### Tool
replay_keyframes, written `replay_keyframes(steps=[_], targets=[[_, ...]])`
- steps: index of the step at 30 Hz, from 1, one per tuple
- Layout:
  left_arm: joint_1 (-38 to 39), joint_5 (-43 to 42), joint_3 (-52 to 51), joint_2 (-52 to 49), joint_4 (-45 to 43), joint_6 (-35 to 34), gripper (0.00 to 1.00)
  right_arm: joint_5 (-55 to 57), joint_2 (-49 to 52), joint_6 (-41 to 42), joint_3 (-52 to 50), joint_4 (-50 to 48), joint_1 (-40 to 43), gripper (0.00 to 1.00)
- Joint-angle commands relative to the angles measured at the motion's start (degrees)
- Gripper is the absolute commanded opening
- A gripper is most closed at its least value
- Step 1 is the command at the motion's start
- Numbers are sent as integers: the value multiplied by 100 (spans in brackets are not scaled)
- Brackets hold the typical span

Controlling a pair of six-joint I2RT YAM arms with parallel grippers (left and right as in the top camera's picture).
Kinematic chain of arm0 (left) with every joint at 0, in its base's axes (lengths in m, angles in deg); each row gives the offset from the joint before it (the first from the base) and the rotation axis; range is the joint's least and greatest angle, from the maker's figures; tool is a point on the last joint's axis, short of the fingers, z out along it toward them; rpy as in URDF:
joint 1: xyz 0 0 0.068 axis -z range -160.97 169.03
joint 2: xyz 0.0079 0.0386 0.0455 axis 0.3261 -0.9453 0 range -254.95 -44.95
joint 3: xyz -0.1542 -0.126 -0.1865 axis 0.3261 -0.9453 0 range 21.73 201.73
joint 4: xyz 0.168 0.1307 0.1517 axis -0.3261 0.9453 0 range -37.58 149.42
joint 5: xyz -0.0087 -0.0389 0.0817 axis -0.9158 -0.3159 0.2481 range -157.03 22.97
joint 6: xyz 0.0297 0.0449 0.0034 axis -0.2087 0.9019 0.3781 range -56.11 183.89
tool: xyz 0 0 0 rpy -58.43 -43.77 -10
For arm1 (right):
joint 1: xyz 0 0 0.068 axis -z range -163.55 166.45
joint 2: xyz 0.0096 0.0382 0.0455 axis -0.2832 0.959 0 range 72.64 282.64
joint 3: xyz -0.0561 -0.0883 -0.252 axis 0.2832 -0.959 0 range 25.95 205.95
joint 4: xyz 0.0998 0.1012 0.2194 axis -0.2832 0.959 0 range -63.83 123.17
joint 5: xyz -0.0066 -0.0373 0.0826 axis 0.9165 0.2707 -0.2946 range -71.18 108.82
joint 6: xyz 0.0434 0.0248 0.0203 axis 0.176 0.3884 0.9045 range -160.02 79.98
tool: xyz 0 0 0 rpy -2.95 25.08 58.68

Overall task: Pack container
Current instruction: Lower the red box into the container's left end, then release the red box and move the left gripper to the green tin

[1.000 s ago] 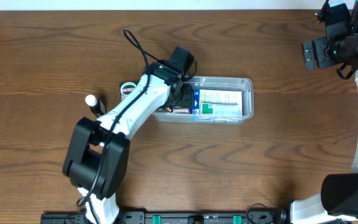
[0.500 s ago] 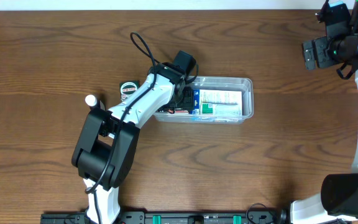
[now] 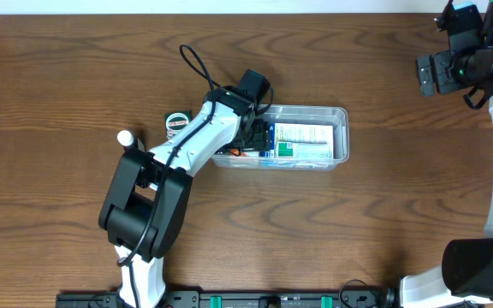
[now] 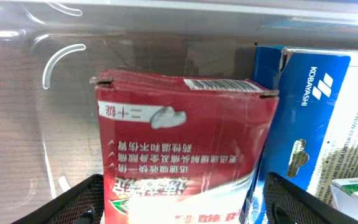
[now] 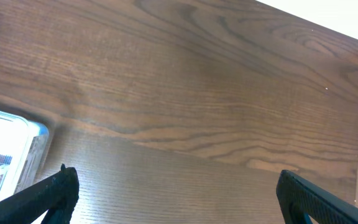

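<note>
The clear plastic container (image 3: 339,113) lies at the table's middle. My left gripper (image 3: 251,137) reaches into its left end, and in the left wrist view its fingers (image 4: 182,205) are shut on a red box (image 4: 179,137) with white lettering, held against the tub floor (image 4: 48,124). A blue and white box (image 4: 316,118) lies right beside it; it also shows in the overhead view (image 3: 302,142). My right gripper (image 3: 439,73) hangs open and empty over the far right of the table; its wrist view (image 5: 176,199) shows bare wood and a corner of the container (image 5: 11,149).
A small round tin (image 3: 175,122) and a white-capped item (image 3: 127,139) lie on the wood left of the container. A black cable (image 3: 197,73) loops above the left arm. The table's back edge is near the right gripper.
The left arm's lower links swung a little to the right a second ago. Since then the gripper has stayed in the container's left end with the red box.
</note>
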Motion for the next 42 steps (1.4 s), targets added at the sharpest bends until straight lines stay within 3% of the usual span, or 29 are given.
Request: replay_keyframes(steps=[1, 8, 24, 33, 36, 42], targets=[[-7, -57, -39, -42, 13, 0, 81, -4, -13, 87, -2, 2, 20, 99], [-7, -103, 136, 111, 125, 33, 81, -4, -13, 87, -2, 2, 20, 99], [-57, -87, 146, 1484, 249, 66, 81, -4, -13, 87, -2, 2, 20, 99], [-887, 219, 146, 2660, 800, 669, 81, -4, -13, 87, -2, 2, 20, 99], [-1132, 682, 144, 2697, 883, 916, 82, -4, -13, 87, -2, 2, 20, 99], [-1665, 719, 142, 2256, 828, 1220, 89, -4, -13, 87, -2, 2, 20, 99]])
